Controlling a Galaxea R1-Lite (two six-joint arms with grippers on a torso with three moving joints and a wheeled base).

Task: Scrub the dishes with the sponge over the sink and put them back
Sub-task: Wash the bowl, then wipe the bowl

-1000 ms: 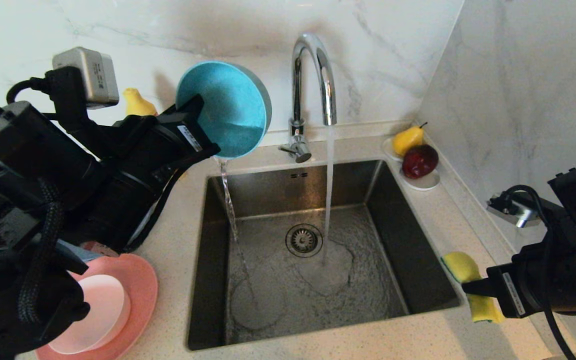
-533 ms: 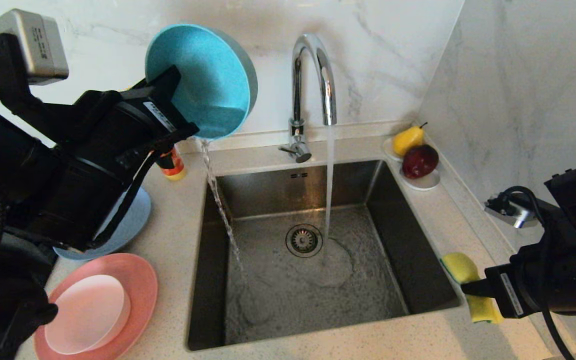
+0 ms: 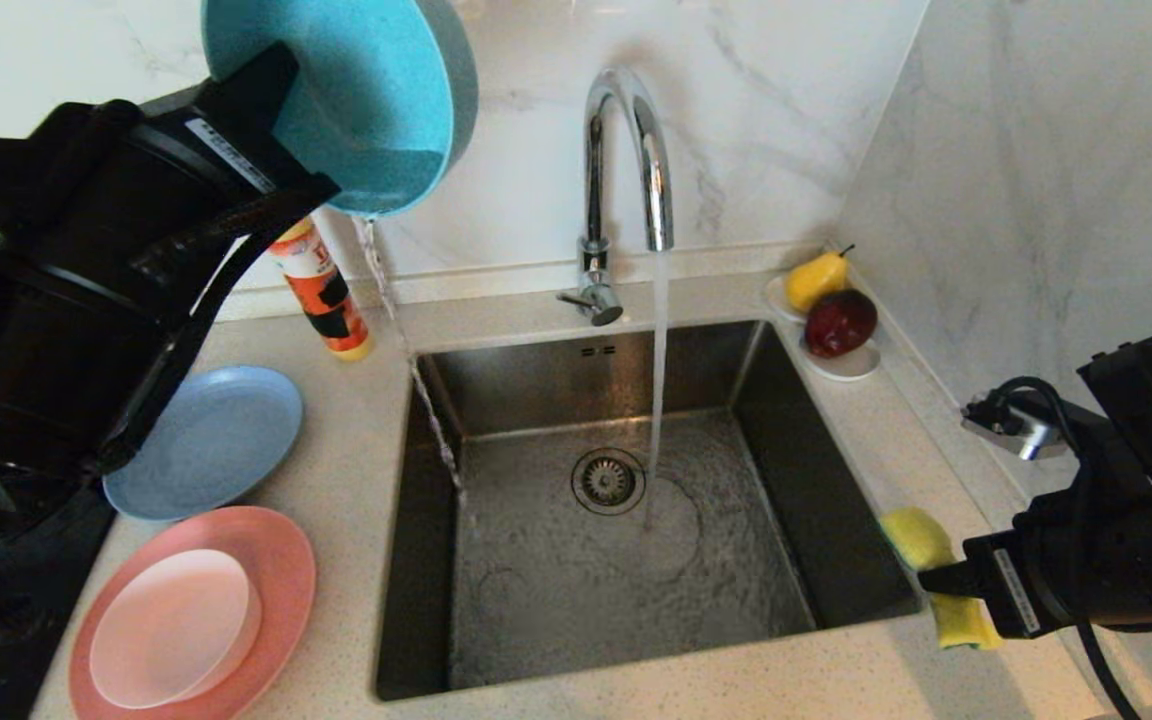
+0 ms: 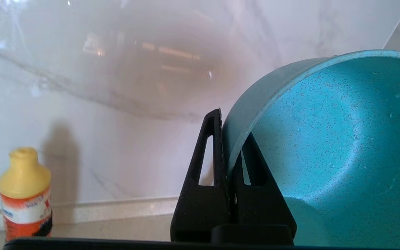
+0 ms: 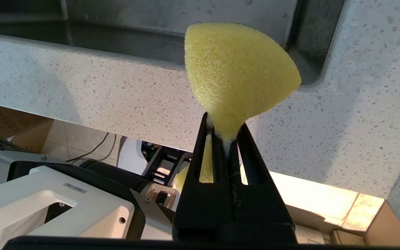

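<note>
Left gripper point(image 3: 281, 205) raised high beyond the far-left corner of the square brushed-steel sink point(image 3: 786, 440), jaws clamped tight on the rim of the matte teal bowl point(image 3: 356, 95). Bowl tipped on its side, thin stream of water point(image 3: 416, 380) spilling from its lower rim into the sink's left edge. Chrome gooseneck tap point(image 3: 626, 160) running, stream landing just beside the round strainer drain point(image 3: 608, 481). Right gripper point(image 3: 936, 582) at the sink's near-right corner, jaws pinched hard on the yellow rectangular sponge point(image 3: 921, 540), foam squeezed thin between the fingers. Left of the sink on the speckled counter point(image 3: 356, 450): grey-blue plate point(image 3: 221, 440), salmon-pink plate point(image 3: 281, 560) nearer, pale pink-white bowl point(image 3: 171, 625) sitting on the latter. Orange-labelled bottle with yellow cap point(image 3: 321, 290) behind the sink's left corner.
</note>
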